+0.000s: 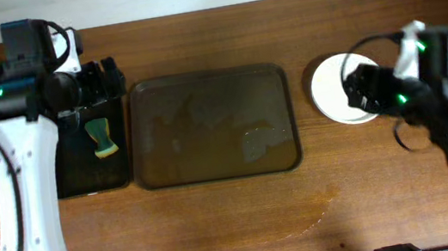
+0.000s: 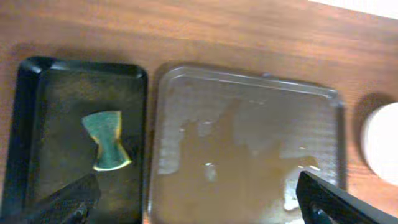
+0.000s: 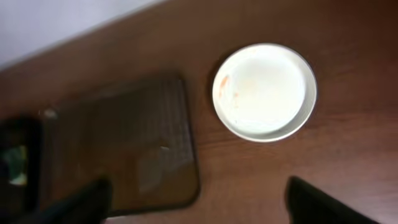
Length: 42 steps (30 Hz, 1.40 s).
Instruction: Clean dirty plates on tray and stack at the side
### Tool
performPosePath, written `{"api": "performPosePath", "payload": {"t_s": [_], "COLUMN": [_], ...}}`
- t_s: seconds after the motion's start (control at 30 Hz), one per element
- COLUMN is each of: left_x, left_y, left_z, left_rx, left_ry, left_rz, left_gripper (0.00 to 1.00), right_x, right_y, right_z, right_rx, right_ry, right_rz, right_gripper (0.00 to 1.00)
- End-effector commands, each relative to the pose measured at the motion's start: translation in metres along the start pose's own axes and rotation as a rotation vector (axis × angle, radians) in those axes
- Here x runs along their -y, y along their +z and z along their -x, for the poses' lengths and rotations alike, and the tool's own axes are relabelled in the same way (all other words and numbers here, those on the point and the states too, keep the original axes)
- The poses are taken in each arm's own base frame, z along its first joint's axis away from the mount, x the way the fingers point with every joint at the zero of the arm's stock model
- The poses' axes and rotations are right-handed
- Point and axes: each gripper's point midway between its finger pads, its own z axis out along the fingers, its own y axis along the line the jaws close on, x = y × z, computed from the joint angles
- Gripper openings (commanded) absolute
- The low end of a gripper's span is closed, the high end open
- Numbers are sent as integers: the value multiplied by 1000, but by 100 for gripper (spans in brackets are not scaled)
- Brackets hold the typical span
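The dark-brown tray (image 1: 211, 125) lies mid-table with no plates on it, only wet patches; it also shows in the left wrist view (image 2: 249, 149) and the right wrist view (image 3: 118, 143). A stack of white plates (image 1: 336, 89) sits on the table right of the tray; the top plate (image 3: 264, 90) has small orange smears near its left rim. My left gripper (image 2: 199, 202) is open and empty, above the gap between the black tray and the brown tray. My right gripper (image 3: 199, 202) is open and empty, raised above the plate stack.
A narrow black tray (image 1: 88, 143) stands left of the brown tray and holds a green-and-yellow sponge (image 1: 102, 139), also seen in the left wrist view (image 2: 107, 140). A faint wet ring marks the wood in front of the tray (image 1: 317, 208).
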Motion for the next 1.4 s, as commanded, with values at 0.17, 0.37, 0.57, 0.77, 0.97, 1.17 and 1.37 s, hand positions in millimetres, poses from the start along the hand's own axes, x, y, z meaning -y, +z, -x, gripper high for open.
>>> {"api": "performPosePath", "payload": {"t_s": [0.17, 0.37, 0.57, 0.77, 0.97, 1.17, 1.37], "left_x": [6, 6, 6, 6, 6, 6, 6], "left_y": [3, 3, 3, 3, 3, 3, 3], "left_z": [-3, -3, -3, -3, -3, -3, -3], "left_rx": [-19, -19, -19, -19, -19, -18, -19], "left_ry": [-9, -8, -8, -9, -8, -8, -9], "left_rz": [-49, -49, -49, -49, -49, -49, -49], "left_gripper": [99, 99, 99, 99, 99, 99, 99], "right_x": [-6, 13, 24, 40, 56, 64, 65], "right_y": [-85, -75, -45, -13, 33, 56, 81], "right_z": [3, -7, -10, -48, -87, -103, -128], "right_rx": [246, 199, 405, 680, 811, 857, 712], "right_ry": [-29, -84, -107, -106, -102, -97, -120], "right_rz": [67, -34, -19, 64, 109, 116, 122], "right_gripper": [98, 98, 98, 98, 98, 98, 98]}}
